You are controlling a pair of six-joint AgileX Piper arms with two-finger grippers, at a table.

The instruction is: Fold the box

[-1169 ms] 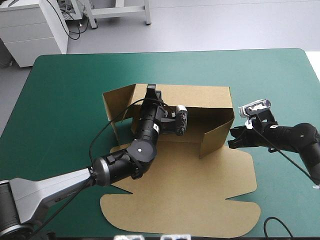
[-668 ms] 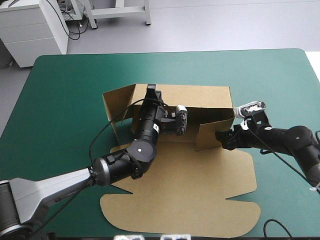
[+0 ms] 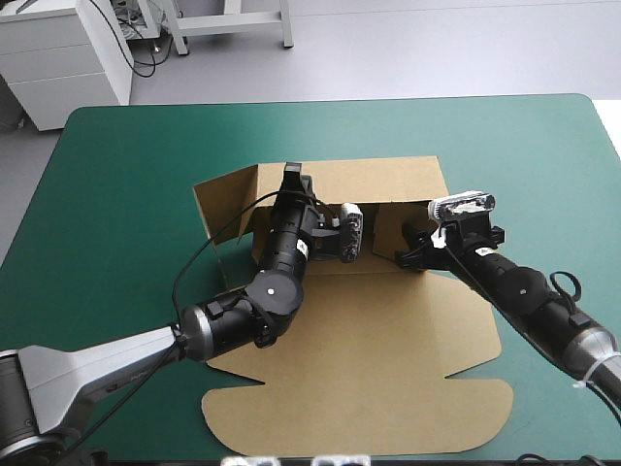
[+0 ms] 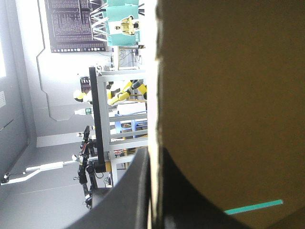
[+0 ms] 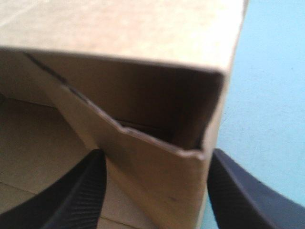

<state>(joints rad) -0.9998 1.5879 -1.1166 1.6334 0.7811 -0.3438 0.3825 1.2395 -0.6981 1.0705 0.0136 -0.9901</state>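
We clamped the box in the left gripper; the right gripper, spread astride a flap, needed a square push.

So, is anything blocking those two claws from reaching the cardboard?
Nothing visible. The left gripper is shut on the box at its back wall, and the right gripper has open fingers straddling its right side wall.

Two arms converge, low, from either side.
The left gripper reaches forward, its fingers pinched on the box. The right gripper points leftward, its fingers spread wide.
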